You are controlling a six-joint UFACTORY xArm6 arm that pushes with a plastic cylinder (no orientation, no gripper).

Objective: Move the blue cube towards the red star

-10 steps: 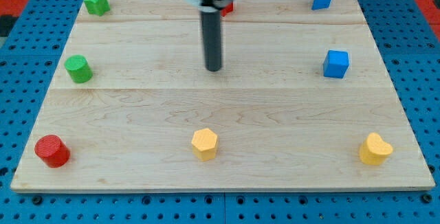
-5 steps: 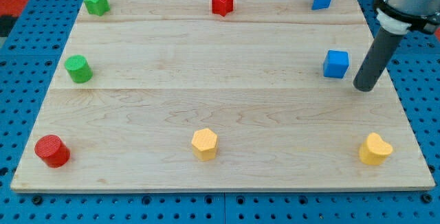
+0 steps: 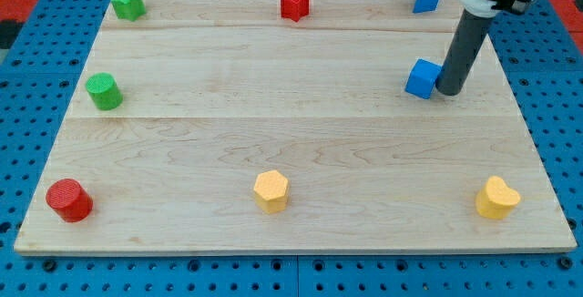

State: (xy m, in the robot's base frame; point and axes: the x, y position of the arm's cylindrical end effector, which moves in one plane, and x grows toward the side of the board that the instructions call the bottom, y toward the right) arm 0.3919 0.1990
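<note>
My tip (image 3: 448, 90) presses against the right face of the blue cube (image 3: 422, 78) on the wooden surface (image 3: 291, 142), the rod leaning in from the view's upper right; there are no fingers on this arm, only the bare rod, so nothing is gripped and the cube is merely pushed; the cube lies at about nine o'clock from the tip, apparently touching it, though the exact contact is hidden behind the rod; the red star (image 3: 294, 4) sits near the surface's top edge, at roughly ten o'clock from the cube and well apart from it; the push must therefore bear left and upward, and the tip looks better placed slightly lower on the cube.
</note>
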